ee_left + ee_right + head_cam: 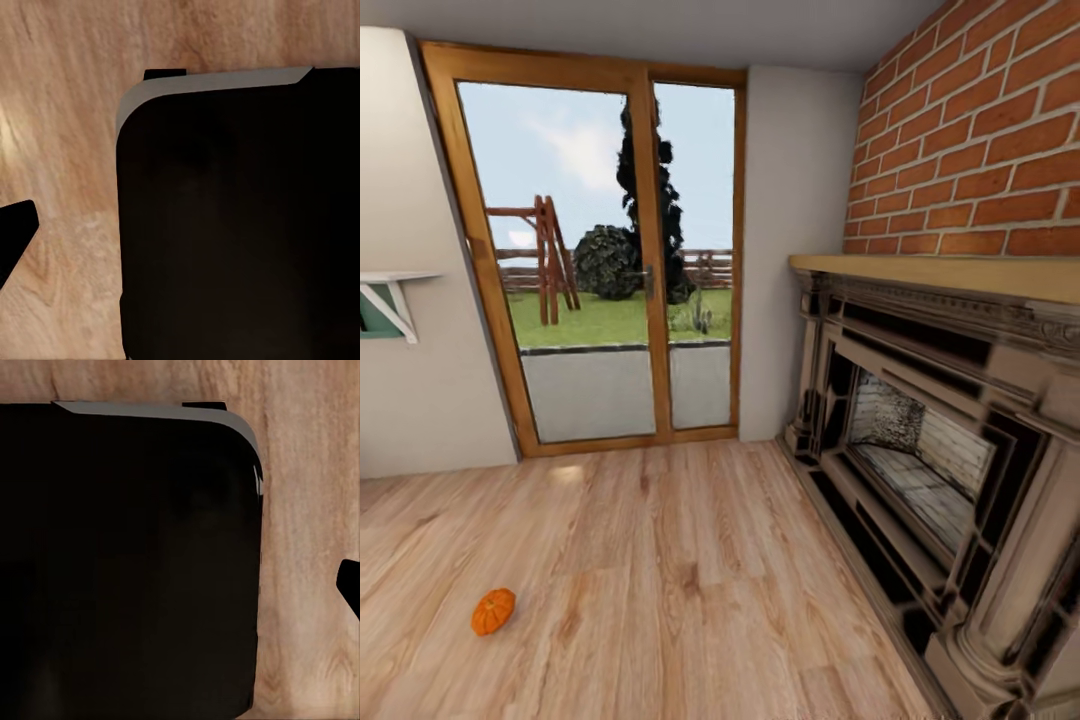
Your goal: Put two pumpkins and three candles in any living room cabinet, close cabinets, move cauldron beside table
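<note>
Pumpkin [493, 611] lies on the wood floor [690, 580], near left, well apart from the fireplace [940, 450] and glass door [600, 250] beyond; likely light, stiff, ribbed: grip across its sides. Finger spread: cannot tell

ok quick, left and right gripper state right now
left gripper: cannot be told, just one dark tip at the frame edge over the wooden floor
right gripper: cannot be told, same
</note>
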Robot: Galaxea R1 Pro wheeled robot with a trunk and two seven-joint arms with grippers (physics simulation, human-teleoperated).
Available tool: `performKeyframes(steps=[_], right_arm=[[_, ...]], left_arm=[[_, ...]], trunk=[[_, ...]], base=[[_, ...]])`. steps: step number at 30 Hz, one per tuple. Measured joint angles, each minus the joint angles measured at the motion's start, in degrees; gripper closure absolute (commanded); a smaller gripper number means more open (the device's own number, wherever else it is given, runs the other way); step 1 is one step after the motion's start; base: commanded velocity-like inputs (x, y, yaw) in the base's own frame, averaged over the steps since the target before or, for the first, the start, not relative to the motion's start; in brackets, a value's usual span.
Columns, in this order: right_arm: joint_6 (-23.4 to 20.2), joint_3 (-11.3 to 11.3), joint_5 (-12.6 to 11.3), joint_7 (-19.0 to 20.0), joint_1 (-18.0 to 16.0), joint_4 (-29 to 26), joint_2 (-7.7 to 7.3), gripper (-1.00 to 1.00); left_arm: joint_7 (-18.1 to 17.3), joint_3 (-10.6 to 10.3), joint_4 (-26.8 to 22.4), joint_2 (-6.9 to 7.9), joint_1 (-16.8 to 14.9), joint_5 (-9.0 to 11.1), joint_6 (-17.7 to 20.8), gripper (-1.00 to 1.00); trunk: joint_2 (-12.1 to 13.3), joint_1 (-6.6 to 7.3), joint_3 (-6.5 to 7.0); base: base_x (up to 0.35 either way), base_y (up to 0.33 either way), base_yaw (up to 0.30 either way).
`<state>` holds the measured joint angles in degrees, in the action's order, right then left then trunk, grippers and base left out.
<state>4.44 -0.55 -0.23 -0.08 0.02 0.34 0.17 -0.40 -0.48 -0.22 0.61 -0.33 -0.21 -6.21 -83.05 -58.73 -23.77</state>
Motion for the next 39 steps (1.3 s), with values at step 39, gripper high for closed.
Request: performKeyframes(steps=[39], right_arm=[[0.1,0.0,-0.1,0.0,0.0,0.4,-0.09,-1.0]], left_arm=[[0.2,0.2,0.0,0.09,0.0,0.3,0.0,-1.0]], trunk=[[0.0,0.0,0.06]], base=[[0.0,0.004,-0.282]])
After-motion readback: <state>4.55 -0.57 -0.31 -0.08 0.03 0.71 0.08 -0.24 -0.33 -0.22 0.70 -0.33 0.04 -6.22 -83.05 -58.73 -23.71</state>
